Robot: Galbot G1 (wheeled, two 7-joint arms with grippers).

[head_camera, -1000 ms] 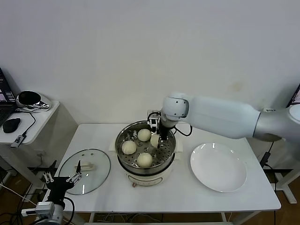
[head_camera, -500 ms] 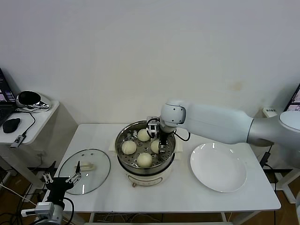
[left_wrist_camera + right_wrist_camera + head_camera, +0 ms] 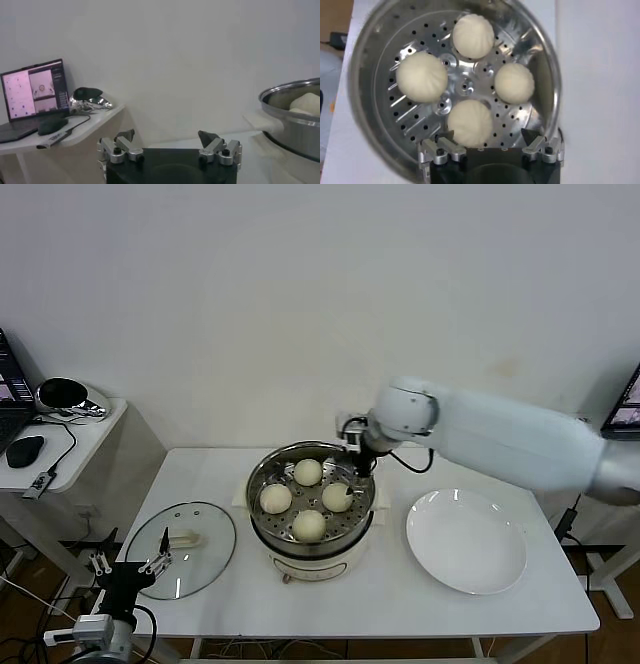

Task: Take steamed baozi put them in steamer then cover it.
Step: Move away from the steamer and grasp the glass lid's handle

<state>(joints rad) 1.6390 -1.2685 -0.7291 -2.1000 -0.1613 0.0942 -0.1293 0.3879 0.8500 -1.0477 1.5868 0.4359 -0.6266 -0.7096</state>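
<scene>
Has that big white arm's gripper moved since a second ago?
Yes. The right gripper has pulled up and back out of the steamer, now open above its far rim, leaving the last baozi on the tray.

On the desk (image 3: 400, 604), middle: steamer (image 3: 268, 522), with four steamed baozi (image 3: 309, 525) inside on the perforated tray (one far, one left, one right, one near). Left of the steamer, flat on the desk: cover (image 3: 181, 549). Right of the steamer: plate (image 3: 465, 541). Above the steamer's far right rim: right claw (image 3: 488, 143), holding nothing. Near the desk's near left corner, just beside the cover's near edge: left claw (image 3: 128, 566). Far left, on a side table (image 3: 90, 434): laptop (image 3: 35, 97), mouse (image 3: 24, 450).
</scene>
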